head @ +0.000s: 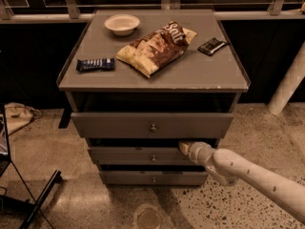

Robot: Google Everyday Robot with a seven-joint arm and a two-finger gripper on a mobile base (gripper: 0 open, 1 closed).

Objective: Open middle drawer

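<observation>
Nearest to us, speckled terrazzo floor [95, 204], and the black legs of a stand [40, 197] cut across the lower left corner. From the lower right comes the robot's pale arm [257, 175], reaching up and left toward the front of the grey desk [152, 86].

The gripper [185, 147] sits right at the top edge of the middle drawer [138, 155], to the right of its small round knob [153, 158] and not on it. It is tucked into the dark gap under the drawer above. How wide the gripper is spread, or whether it has hold of that edge, I cannot tell from here.

The middle drawer lies between the two others. The bottom drawer [152, 178] is just below it, narrowest of the three, and the top drawer [152, 124] is above, widest, with a dark band showing over its front. Each has one knob at centre.

Up on the desk surface, a dark blue snack bar [95, 64] lies near the left edge. A big crinkled chip bag [155, 46] is sprawled diagonally across the middle. To the right, well apart from the bag, is a small dark wrapped bar [212, 46]. At the back left, a shallow white bowl [122, 24] stands upright.

On the floor to the left of the desk lies a pale crumpled bag [16, 116]. On the right, a white post [286, 87] leans up out of view. Behind everything runs a light rail [38, 18] against dark glass.
</observation>
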